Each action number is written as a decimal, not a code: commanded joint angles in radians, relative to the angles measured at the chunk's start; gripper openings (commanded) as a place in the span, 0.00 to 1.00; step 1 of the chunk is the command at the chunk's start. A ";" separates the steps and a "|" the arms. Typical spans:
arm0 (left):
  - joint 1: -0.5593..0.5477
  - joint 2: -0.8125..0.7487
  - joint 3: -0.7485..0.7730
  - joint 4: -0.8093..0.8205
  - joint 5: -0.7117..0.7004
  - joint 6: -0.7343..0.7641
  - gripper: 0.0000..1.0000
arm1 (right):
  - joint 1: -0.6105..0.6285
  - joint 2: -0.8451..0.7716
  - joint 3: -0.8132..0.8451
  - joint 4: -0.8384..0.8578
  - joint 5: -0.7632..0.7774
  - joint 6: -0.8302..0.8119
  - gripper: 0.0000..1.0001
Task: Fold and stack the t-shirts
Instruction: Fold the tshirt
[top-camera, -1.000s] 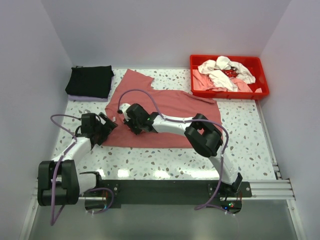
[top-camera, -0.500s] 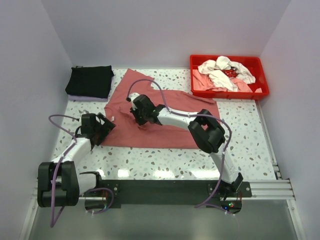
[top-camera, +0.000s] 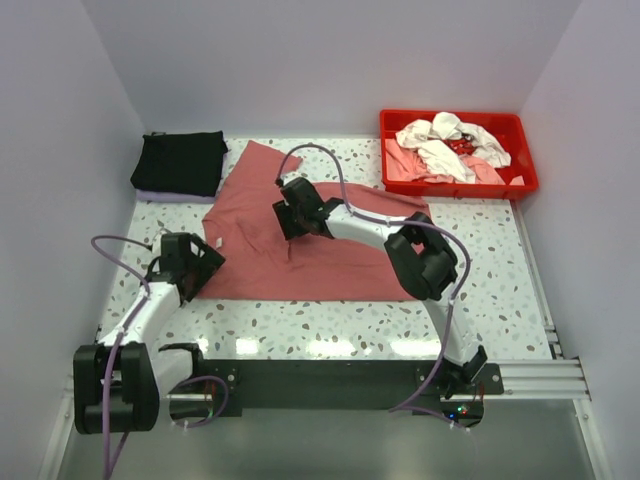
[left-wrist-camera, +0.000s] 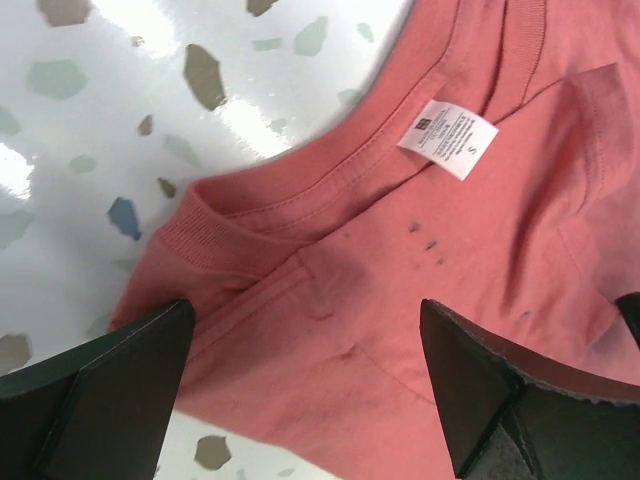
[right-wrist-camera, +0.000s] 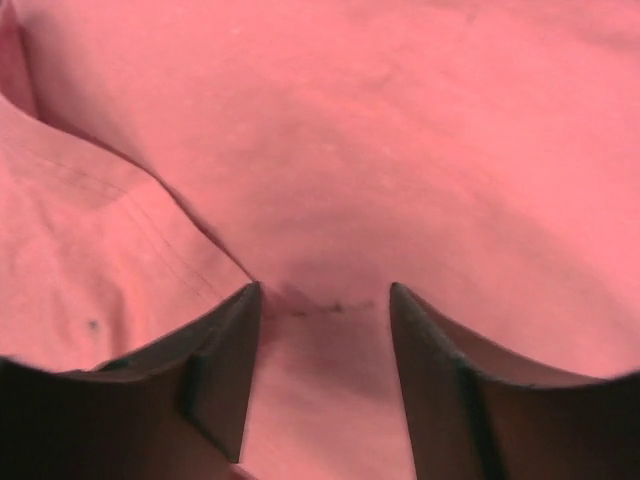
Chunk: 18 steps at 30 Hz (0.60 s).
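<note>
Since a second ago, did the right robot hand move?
Yes. The right gripper has moved away from the arm bases and a little to the right, closer to the red tray. It is still over the brick-red t-shirt.

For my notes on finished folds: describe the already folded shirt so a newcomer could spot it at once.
Start at the speckled table and go to its far left corner, across from the red tray. There lies the black t-shirt, dark and folded into a neat rectangle, while the brick-red t-shirt beside it lies spread flat.
</note>
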 joint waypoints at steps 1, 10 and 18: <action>0.002 -0.066 0.036 -0.115 -0.063 0.011 1.00 | 0.004 -0.127 0.054 -0.052 0.114 0.004 0.59; -0.003 -0.155 0.191 -0.169 -0.007 0.023 1.00 | 0.002 -0.463 -0.263 -0.111 0.214 0.093 0.99; -0.179 -0.034 0.213 0.010 0.007 -0.009 1.00 | -0.068 -0.814 -0.703 -0.191 0.338 0.225 0.99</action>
